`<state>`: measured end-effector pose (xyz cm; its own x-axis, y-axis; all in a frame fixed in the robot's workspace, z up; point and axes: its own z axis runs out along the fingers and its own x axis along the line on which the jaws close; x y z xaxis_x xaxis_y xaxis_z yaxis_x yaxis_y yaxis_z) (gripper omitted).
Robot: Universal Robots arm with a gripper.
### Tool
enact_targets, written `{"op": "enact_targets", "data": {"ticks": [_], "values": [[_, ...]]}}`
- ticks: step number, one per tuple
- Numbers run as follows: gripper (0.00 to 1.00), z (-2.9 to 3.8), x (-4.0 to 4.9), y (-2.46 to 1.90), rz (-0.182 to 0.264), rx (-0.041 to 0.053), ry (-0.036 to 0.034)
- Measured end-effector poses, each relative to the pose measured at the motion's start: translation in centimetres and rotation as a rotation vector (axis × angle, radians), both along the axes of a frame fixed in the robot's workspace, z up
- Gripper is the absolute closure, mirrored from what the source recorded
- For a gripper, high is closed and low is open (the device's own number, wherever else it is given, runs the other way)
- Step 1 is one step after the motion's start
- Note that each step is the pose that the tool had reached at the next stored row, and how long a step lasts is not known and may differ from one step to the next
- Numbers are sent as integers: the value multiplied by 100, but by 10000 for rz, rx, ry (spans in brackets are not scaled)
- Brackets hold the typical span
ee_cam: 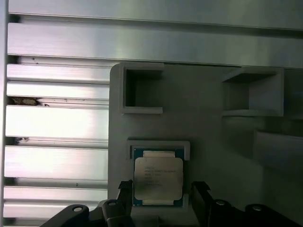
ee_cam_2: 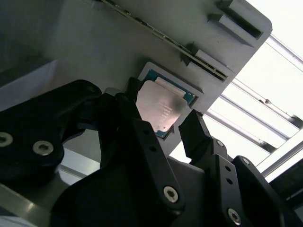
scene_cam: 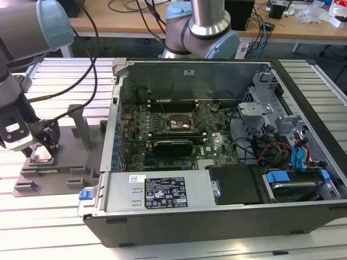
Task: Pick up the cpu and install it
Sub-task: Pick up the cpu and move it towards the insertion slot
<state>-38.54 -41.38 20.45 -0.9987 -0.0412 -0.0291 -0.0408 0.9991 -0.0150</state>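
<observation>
— Jaws are standing spread, aren't they? I'm looking at the gripper (ee_cam_2: 162, 108) in the second wrist view. Its two black fingers (ee_cam_2: 142, 137) are sitting one on each side of the cpu (ee_cam_2: 161, 109), not clamping it.

— I'm reading it the same way. In the first wrist view the cpu (ee_cam: 157, 176) is lying flat in its shallow square recess in the grey tray (ee_cam: 213, 123), silvery top facing up. A sliver of tray is showing between the chip and the finger on one side. On the other side I'm not making out whether the pad is touching.

— So which way is the chip lying from the jaws?

— Straight between them and just beyond the tips. The gripper is pointing down at it, so the gap is centring on the chip, not sitting off to a side.

— Any long axis to worry about?

— Hardly, since it's looking close to square. If anything, the slightly longer side is running along the fingers, so they're facing its narrower span, squared up to two opposite edges.

— And where is all this happening?

— In the exterior view the gripper (scene_cam: 39, 145) is hanging low over the grey tray (scene_cam: 59, 170) at the exterior view's left, beside the open computer case (scene_cam: 227, 216). The motherboard socket (scene_cam: 176, 123) is waiting inside that case, well apart from the chip, toward the exterior view's right. I'm judging the pickup as not yet made.
</observation>
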Motion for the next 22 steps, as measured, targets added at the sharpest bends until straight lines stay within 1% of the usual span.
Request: {"op": "enact_targets", "data": {"ticks": [3, 7, 8, 14, 22], "values": [[38, -51, -1, 1, 6, 7, 2], [38, -69, -3, 10, 7, 139, -2], [38, -79, -8, 11, 9, 147, -1], [38, -132, -13, 31, 92, 161, 1], [38, -170, -13, 35, 133, 163, 1]]}}
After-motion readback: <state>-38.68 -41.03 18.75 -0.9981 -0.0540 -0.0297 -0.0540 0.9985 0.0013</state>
